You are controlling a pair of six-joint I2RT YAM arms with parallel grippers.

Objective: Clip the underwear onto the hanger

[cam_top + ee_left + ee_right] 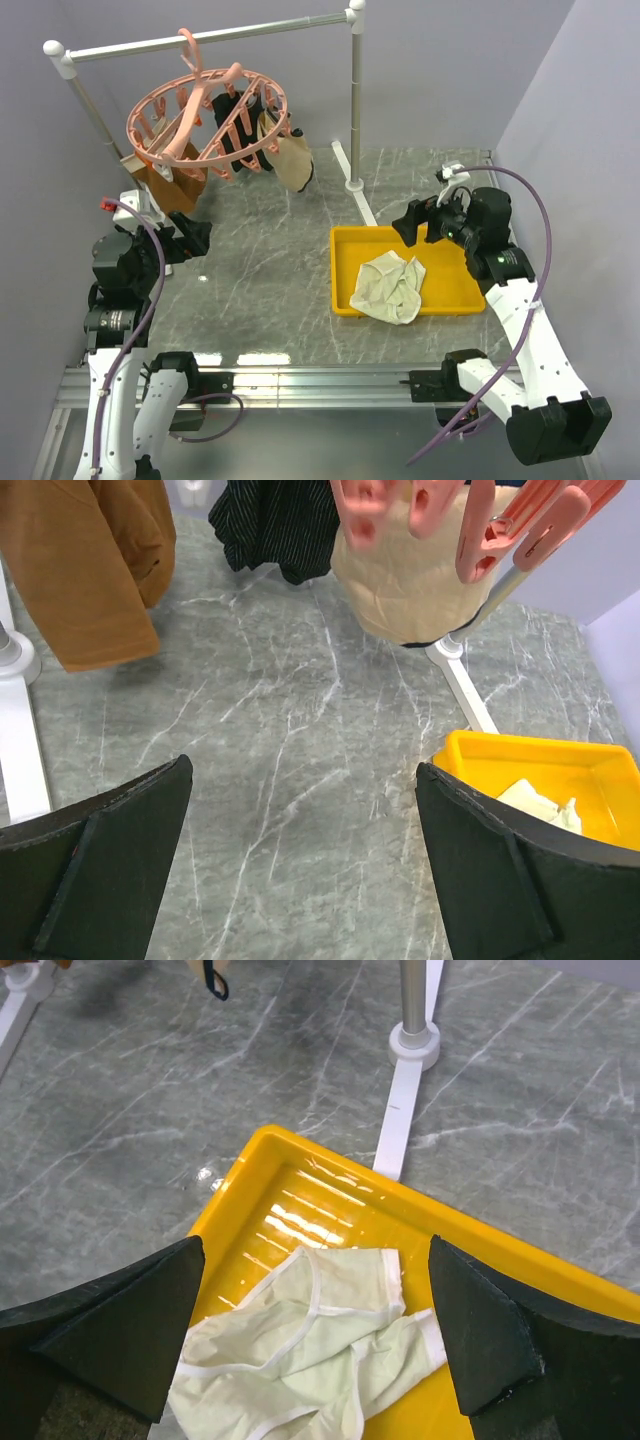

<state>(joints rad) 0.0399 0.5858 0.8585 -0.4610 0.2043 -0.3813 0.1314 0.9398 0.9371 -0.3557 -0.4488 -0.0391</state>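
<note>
Status: task not started, as far as you can see. The underwear [392, 287] lies crumpled in the yellow tray [447, 280], at its near-left part, w/ one edge flopping over the tray's near rim. Nothing grips it.

Your right claw [315, 1250] hovers over the tray's far-right side, jaws spread wide and empty. In the wrist view the fabric sits right btwn and below the fingers. Your left claw [303, 775] is well left of the tray over bare worktop [260, 270], also wide open, holding nothing.

The hanger [205, 120] hangs from the rail [200, 40], far-left of the tray and well apart from it. Three other garments are already clipped on: brown [178, 185], black [240, 130], tan [290, 160]. Several pink clips on the ring's side facing the tray look free, but you can't confirm which from here.

Left to do, basically everything:
- Grab the underwear out of the tray, prob. w/ the right claw.
- Carry it from the tray over to the hanger.
- Get a waistband edge into a free clip, likely w/ the left claw steadying the ring.
</note>
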